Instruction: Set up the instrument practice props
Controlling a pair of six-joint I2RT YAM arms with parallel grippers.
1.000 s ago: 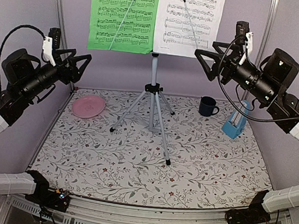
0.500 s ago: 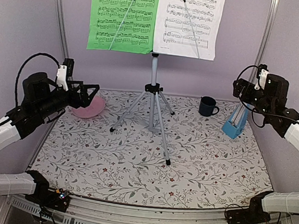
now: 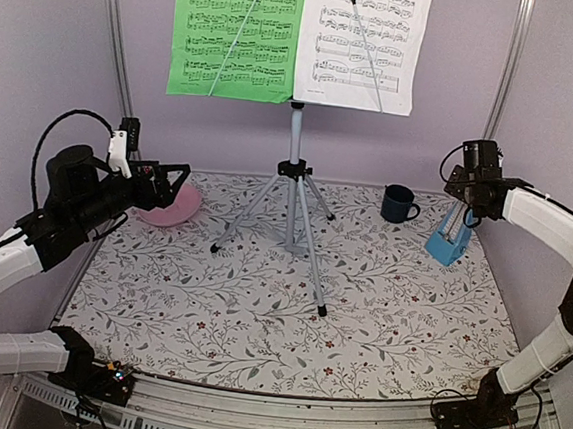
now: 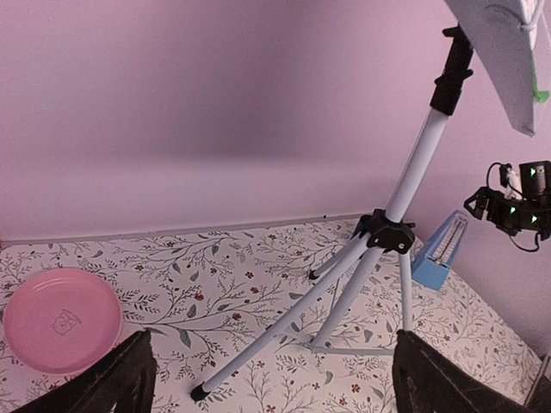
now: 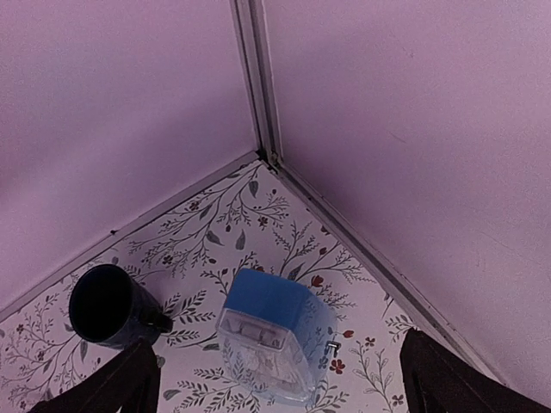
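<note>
One music stand [image 3: 295, 140], two sheet-music pages [image 3: 281, 43] (one green page [image 3: 237, 35], one white page [image 3: 362, 40]), one light-blue metronome [image 3: 450, 241], one dark blue mug [image 3: 399, 203], one pink plate [image 3: 169, 210].

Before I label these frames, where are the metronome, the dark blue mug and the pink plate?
metronome [image 5: 267, 297]: right wrist view, its blue face.
dark blue mug [image 3: 399, 204]: top external view, its side wall.
pink plate [image 4: 86, 299]: left wrist view, its bare inside.
</note>
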